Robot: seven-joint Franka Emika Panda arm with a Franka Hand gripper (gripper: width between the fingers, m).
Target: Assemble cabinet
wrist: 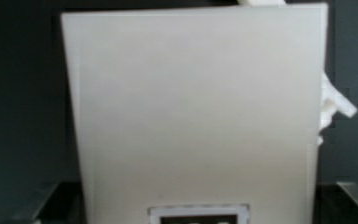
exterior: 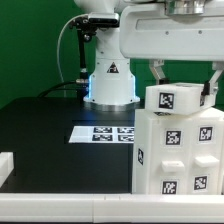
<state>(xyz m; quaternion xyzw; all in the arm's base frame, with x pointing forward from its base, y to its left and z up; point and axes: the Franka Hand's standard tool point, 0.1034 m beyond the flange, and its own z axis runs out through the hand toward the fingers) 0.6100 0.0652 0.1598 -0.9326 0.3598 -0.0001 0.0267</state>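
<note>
The white cabinet box [exterior: 180, 145] with several black-and-white tags stands at the exterior view's right, near a white rail. My gripper [exterior: 184, 88] comes down from above and its two fingers [exterior: 158, 76] stand against the box's upper part, one on each side. In the wrist view the box's plain white face [wrist: 190, 100] fills most of the picture, with a tag at its near end. The gripper [wrist: 197, 206] shows only as dark fingers [wrist: 48, 203] pressed to both sides of the box. A small white part juts from the box's side [wrist: 336, 102].
The marker board [exterior: 104, 133] lies flat on the black table in front of the robot's base [exterior: 110, 85]. A loose white panel [exterior: 5, 166] lies at the exterior view's left edge. A white rail runs just in front of the box.
</note>
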